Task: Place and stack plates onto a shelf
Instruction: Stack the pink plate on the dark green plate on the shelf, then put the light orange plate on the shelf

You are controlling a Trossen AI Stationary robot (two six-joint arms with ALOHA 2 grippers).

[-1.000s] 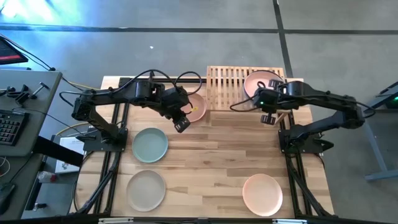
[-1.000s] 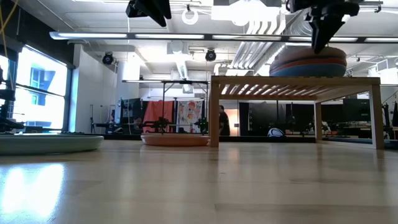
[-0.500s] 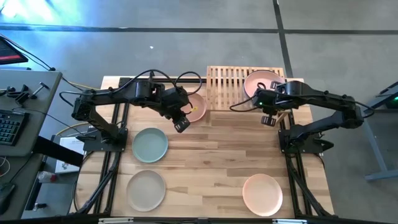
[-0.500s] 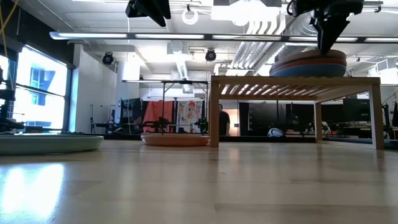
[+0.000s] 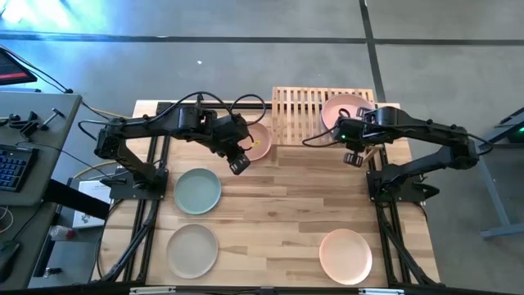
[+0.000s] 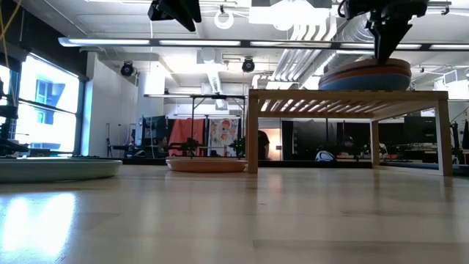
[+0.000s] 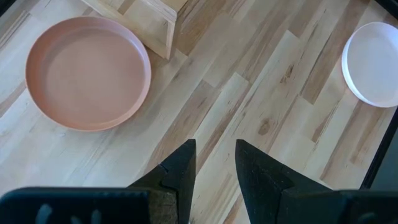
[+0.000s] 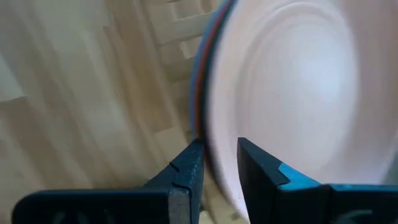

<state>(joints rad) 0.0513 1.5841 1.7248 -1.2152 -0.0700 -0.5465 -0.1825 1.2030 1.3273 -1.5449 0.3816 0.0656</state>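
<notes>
Matte plates (image 5: 197, 190), pale slatted-wood shelf (image 5: 296, 111), smooth plank-wood table (image 5: 278, 213)

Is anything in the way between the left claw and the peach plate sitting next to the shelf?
Nothing visible is. The left claw hangs open above bare table, with the peach plate lying flat close by, beside the shelf leg. Only open wood lies between them. The right claw is over at the stack on the shelf.

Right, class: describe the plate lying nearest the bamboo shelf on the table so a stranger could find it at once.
Start at the slatted bamboo shelf at the table's far edge. On the tabletop right beside its left end lies a peach plate, partly under the left gripper. Unlike the other loose plates, the sage green plate included, it almost touches the shelf's leg.
</notes>
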